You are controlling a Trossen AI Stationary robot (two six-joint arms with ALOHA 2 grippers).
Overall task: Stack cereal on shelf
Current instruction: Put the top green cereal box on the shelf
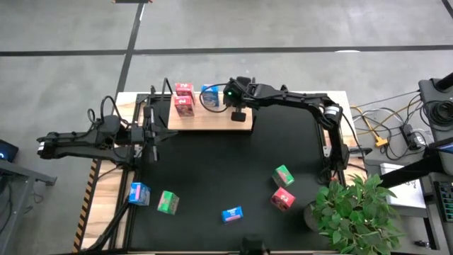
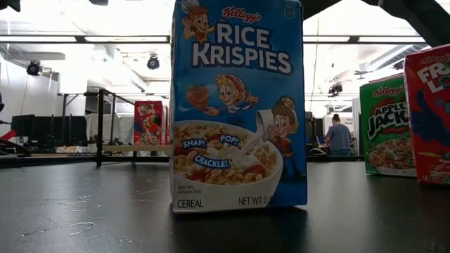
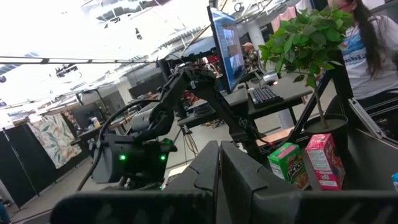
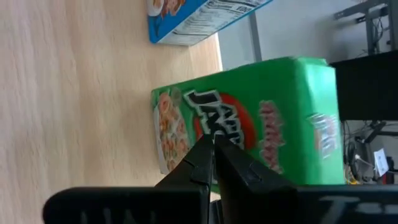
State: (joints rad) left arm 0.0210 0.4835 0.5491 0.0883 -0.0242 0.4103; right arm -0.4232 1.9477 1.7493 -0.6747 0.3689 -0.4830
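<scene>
Cereal is counted first in the high view. Three small pink-red printed cereal boxes are seen: two on the flat light-wood shelf board and one on the black tabletop mat. Three small blue printed cereal boxes are seen: one on the shelf board and two on the mat. Two small green printed cereal boxes are seen, both on the mat. The right gripper is held over the shelf board's right half, and the left gripper at the mat's left edge.

In the low view, one blue box is seen upright at the centre. One green box and one pink-red box are at the right, and one pink-red box is far behind on the shelf board.

In the left wrist view, the left gripper is shown with its jaws closed on nothing. One green box and one pink-red box are seen side by side beyond it, near a leafy potted plant.

In the right wrist view, the right gripper is shown with its jaws pressed together and nothing held. A third green box is seen lying on the shelf board directly past the tips; whether it is touched cannot be told. One blue box lies beside it.
</scene>
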